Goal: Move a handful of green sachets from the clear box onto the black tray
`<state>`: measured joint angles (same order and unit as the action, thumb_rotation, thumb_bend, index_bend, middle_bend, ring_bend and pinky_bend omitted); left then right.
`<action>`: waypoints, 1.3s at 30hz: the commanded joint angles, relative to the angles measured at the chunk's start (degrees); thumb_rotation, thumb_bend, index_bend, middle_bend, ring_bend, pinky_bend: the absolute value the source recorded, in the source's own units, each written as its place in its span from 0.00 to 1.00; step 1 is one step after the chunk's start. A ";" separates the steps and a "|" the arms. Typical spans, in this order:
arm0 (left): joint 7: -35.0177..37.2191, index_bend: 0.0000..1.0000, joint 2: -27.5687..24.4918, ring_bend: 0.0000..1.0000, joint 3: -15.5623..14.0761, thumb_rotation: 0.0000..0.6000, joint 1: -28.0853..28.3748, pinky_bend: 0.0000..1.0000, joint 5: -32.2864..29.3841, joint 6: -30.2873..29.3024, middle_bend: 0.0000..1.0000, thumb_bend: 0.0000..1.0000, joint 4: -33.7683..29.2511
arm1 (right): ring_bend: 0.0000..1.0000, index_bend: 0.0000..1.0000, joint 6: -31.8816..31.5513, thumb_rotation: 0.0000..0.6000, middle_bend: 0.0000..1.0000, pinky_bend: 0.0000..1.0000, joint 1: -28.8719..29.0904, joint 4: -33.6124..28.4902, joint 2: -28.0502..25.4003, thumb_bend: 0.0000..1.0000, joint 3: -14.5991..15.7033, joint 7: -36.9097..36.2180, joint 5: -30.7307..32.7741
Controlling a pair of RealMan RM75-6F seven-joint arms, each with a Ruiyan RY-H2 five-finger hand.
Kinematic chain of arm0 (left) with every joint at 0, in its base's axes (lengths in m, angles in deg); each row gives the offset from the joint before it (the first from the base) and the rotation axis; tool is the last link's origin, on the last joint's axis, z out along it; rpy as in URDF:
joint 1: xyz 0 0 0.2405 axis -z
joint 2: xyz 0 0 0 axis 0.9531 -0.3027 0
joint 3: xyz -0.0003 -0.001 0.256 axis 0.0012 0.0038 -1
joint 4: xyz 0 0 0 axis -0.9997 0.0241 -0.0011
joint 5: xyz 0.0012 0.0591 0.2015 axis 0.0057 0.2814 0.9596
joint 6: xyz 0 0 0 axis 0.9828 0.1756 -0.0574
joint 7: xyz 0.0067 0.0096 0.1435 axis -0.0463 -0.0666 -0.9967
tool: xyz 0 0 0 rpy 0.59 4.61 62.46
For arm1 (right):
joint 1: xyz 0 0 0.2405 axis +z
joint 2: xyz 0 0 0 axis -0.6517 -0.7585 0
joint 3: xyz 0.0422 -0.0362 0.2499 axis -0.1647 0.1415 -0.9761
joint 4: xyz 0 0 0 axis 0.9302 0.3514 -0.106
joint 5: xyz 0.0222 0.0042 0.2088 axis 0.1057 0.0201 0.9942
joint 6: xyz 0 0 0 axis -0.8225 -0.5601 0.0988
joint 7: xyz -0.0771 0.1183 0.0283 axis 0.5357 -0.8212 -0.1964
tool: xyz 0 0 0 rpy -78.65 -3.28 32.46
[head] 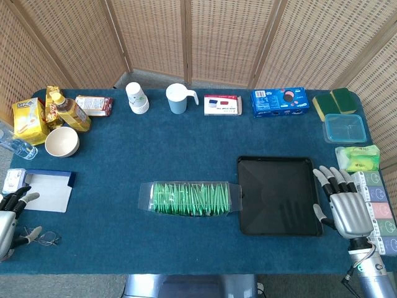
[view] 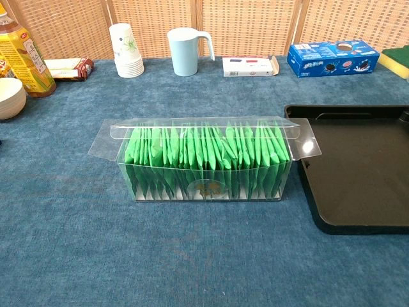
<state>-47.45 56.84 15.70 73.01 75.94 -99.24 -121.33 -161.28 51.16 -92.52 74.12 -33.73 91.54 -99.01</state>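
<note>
The clear box (view: 204, 163) sits toward the front edge of the worktop (head: 124, 161), about midway along it, with its right end just beside the left rim of the black tray (head: 279, 195). It is open at the top, lid flaps folded outward, and packed end to end with green sachets (view: 208, 153) standing upright on their edges, tops level with or slightly above the box walls.

The sachets look thin, light and flexible, probably with a smooth, somewhat slippery film. Packed this tightly, they will likely resist a single pinch and tend to fan out or slide apart once lifted. The best hold seems to be from above: fingers pushed down on either side of a small bundle near the right end of the row, squeezing across the flat faces so the pack stiffens as a block. The box itself appears to be thin, light plastic, so it may lift or skid along with the sachets unless it is steadied.

The right hand (head: 344, 202) hovers at the right edge of the worktop, just beside the tray's right rim, fingers spread and holding nothing. The left hand (head: 9, 214) is at the front-left corner, only partly in view; its fingers appear loosely apart and empty, near a pair of glasses (head: 40, 237) lying on the cloth.
</note>
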 commanded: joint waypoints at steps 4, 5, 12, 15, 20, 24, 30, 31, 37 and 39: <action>0.12 0.24 0.07 0.19 -0.16 1.00 0.10 0.37 -0.21 0.43 0.16 0.16 0.01 | 0.06 0.07 0.21 1.00 0.04 0.07 0.07 0.28 0.49 0.39 0.12 -0.25 -0.06; 0.16 0.24 0.05 0.19 -0.23 1.00 0.03 0.37 -0.02 0.27 0.16 0.16 -0.01 | 0.06 0.07 0.19 1.00 0.04 0.07 0.11 0.27 0.56 0.39 0.17 -0.34 -0.29; 1.08 0.24 -1.07 0.19 -0.26 1.00 -0.76 0.35 1.10 -1.81 0.16 0.16 -0.21 | 0.06 0.07 0.94 1.00 0.04 0.07 1.78 -1.80 -0.16 0.38 0.23 -2.14 -4.21; 1.90 0.24 -1.67 0.19 -0.18 1.00 -0.92 0.35 1.28 -2.31 0.16 0.16 -0.35 | 0.06 0.06 3.16 1.00 0.03 0.07 3.78 -4.27 -0.98 0.38 0.43 -5.79 -6.82; 2.78 0.24 -2.49 0.19 0.02 1.00 -0.93 0.35 1.59 -2.75 0.16 0.16 -0.39 | 0.06 0.06 9.38 1.00 0.03 0.07 8.63 -7.60 -2.16 0.37 0.80 -11.78 -10.76; 3.37 0.24 -3.27 0.19 0.24 1.00 -0.85 0.35 1.74 -3.01 0.16 0.16 -0.64 | 0.06 0.05 15.64 1.00 0.03 0.06 13.60 -9.72 -1.56 0.36 0.07 -13.29 -12.16; 4.55 0.24 -3.64 0.19 0.48 1.00 0.19 0.35 1.82 -1.56 0.16 0.16 -0.60 | 0.06 0.05 26.10 1.00 0.03 0.05 21.61 -10.94 4.01 0.35 -2.36 -10.43 -9.13; 4.65 0.24 -3.61 0.19 0.56 1.00 0.33 0.35 1.76 -1.40 0.16 0.16 -0.54 | 0.06 0.05 26.89 1.00 0.03 0.05 22.29 -10.62 4.94 0.34 -2.73 -9.33 -8.43; 5.83 0.24 -2.75 0.19 0.53 1.00 1.07 0.35 1.16 0.21 0.16 0.16 0.89 | 0.06 0.04 30.00 1.00 0.03 0.05 25.42 -8.32 11.79 0.34 -4.70 0.57 -1.08; 6.39 0.24 -2.26 0.19 0.54 1.00 1.42 0.35 0.64 1.09 0.16 0.16 1.62 | 0.06 0.04 30.25 1.00 0.03 0.05 26.17 -7.54 13.97 0.34 -5.11 3.92 1.55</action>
<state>-41.37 54.30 16.25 74.21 76.86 -98.54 -120.07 -132.28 75.73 -101.26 85.01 -37.79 91.65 -100.84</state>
